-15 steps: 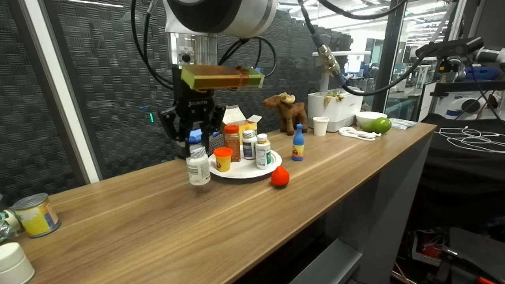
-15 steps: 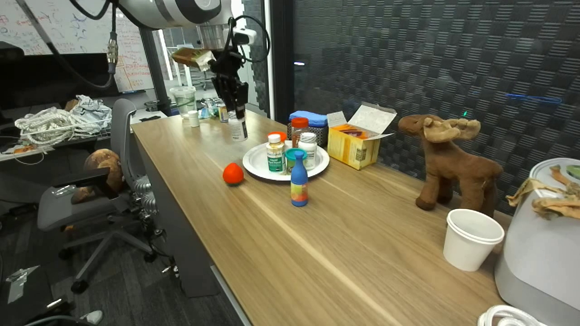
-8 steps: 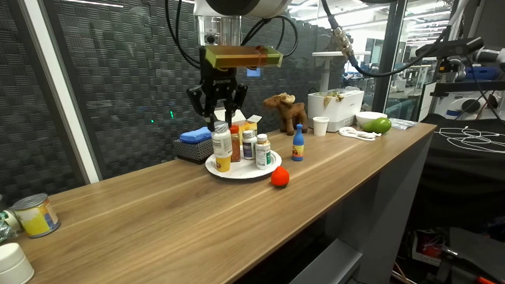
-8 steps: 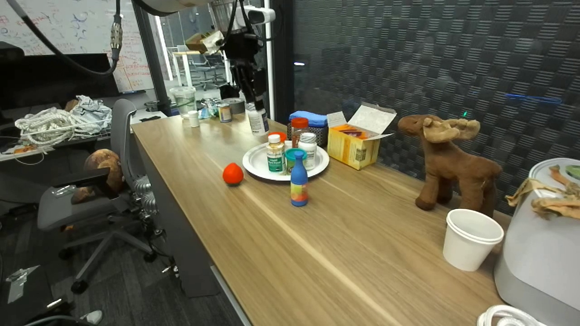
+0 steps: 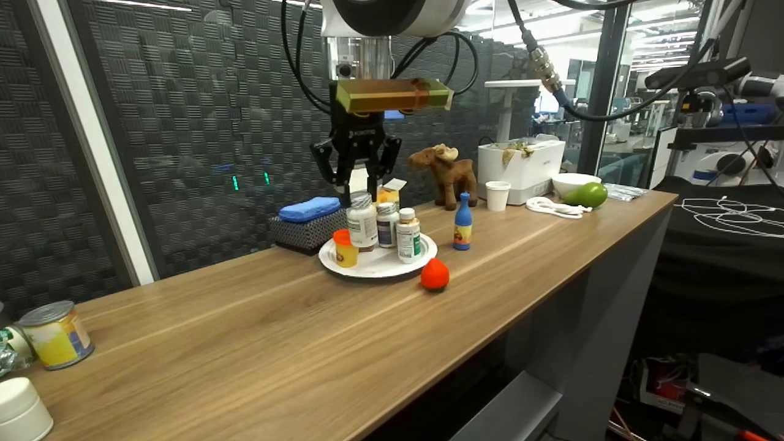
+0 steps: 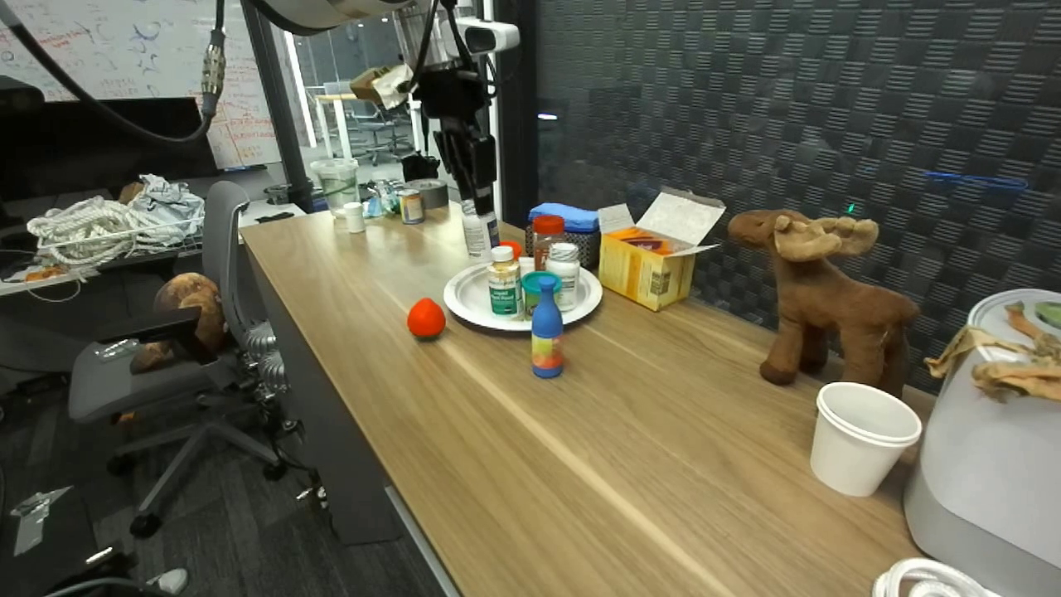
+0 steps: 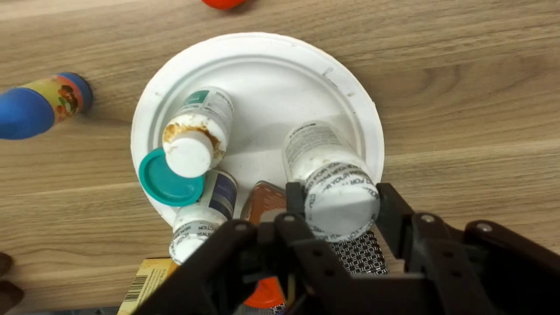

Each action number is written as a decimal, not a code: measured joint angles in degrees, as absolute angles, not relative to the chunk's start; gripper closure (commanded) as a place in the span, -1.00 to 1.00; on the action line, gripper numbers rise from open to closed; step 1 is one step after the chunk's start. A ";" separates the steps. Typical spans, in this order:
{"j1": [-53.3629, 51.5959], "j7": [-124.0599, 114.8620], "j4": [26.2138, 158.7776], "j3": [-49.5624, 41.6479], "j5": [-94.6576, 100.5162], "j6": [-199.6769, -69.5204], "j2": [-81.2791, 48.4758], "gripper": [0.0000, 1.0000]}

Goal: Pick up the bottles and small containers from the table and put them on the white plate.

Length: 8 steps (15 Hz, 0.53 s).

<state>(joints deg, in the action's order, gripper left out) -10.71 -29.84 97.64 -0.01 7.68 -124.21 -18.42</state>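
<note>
Your claw (image 7: pixel 341 199), partly closed, clamps the white bottle (image 7: pixel 321 151) near its top, presumably so you can set it upright on the white plate (image 7: pixel 271 78).

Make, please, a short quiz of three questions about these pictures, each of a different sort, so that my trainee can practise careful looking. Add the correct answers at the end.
1. Multiple choice: what does the end effector hold? A) paper cup; B) white bottle; C) brown toy animal.
2. True or false: the green-labelled bottle stands upright on the white plate.
3. Fill in: the flaps of the yellow box are ____.

Key: 1. B, gripped at its cap. 2. True. 3. open.
</note>
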 measured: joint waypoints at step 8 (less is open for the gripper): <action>-10.03 -31.46 100.38 -0.16 7.69 -131.23 -16.67 0.60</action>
